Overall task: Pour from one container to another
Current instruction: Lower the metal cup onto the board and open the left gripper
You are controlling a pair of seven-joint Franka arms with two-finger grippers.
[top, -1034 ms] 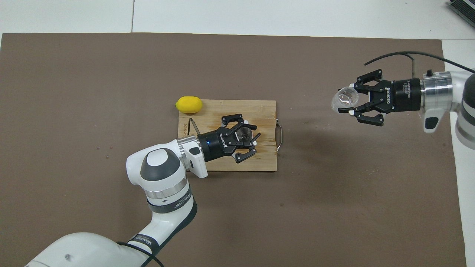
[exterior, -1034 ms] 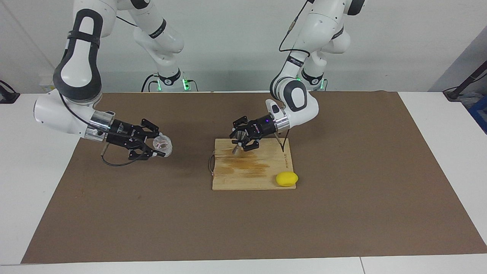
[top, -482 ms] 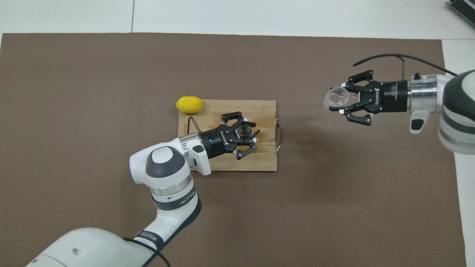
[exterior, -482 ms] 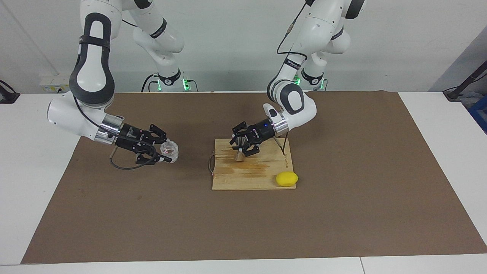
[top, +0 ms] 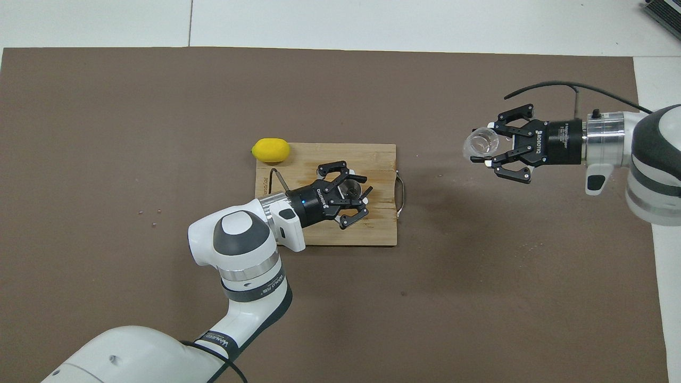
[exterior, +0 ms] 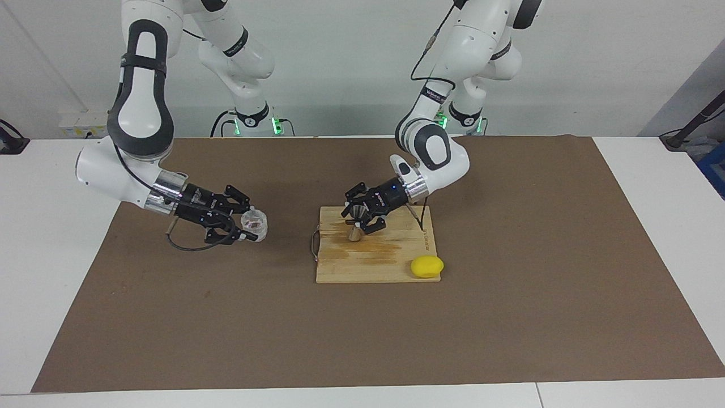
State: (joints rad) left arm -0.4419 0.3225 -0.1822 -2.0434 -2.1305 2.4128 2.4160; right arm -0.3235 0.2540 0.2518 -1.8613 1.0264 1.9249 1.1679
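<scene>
The clear faceted glass tumbler [exterior: 256,221] [top: 480,144] is roughly upright, close above the brown mat toward the right arm's end of the table. My right gripper [exterior: 251,222] [top: 490,146] is shut on it from the side. The grey hourglass jigger [exterior: 354,233] [top: 350,190] stands upright, its foot at or just above the surface of the wooden board [exterior: 391,266] [top: 383,159]. Whether it rests there I cannot tell. My left gripper [exterior: 357,219] [top: 355,192] is shut on its waist.
A yellow lemon [exterior: 427,266] [top: 271,150] lies at the board's corner farthest from the robots, toward the left arm's end. The board has a wet stain and a wire handle [exterior: 313,246] on the side facing the tumbler. A brown mat [exterior: 510,317] covers the table.
My right gripper has moved the tumbler a little, sinking and shifting toward the board. My left gripper has lowered the jigger toward the board.
</scene>
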